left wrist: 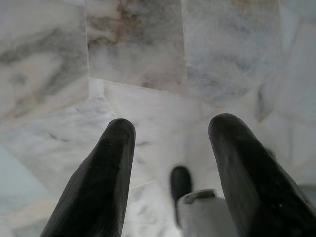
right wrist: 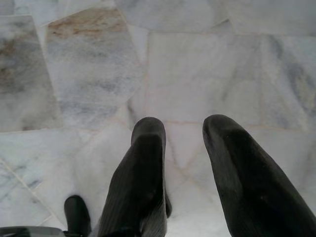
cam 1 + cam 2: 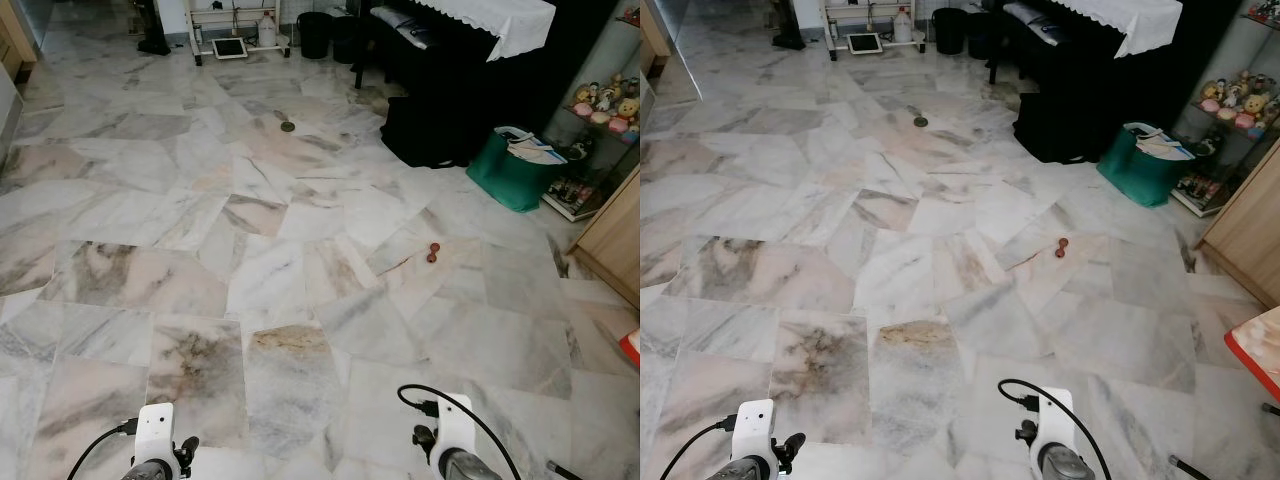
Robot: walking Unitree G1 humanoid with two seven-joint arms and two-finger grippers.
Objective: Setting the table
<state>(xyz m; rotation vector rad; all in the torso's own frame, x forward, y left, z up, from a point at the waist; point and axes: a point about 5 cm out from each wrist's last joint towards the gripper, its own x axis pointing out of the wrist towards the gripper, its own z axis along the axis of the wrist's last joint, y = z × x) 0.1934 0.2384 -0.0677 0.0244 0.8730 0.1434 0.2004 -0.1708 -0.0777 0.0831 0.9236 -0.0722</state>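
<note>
A table corner with a red edge [image 3: 1254, 352] pokes in at the right, low in the eye views; no tableware is in sight. Both arms hang low at my sides over the marble floor, the left arm [image 3: 156, 442] and the right arm [image 3: 452, 438] showing at the bottom edge. In the left wrist view my left gripper [image 1: 173, 126] is open, with bare floor tiles between its fingers. My right gripper [image 2: 183, 124] is open too and holds nothing, pointing down at the floor.
A wide marble floor [image 3: 250, 250] stretches ahead. On it lie a small red object [image 3: 433, 252] and a dark round thing [image 3: 287, 127]. A green bag [image 3: 512, 170], a black piano [image 3: 440, 70], a toy shelf [image 3: 603, 108] and a wooden cabinet [image 3: 615, 240] line the right side.
</note>
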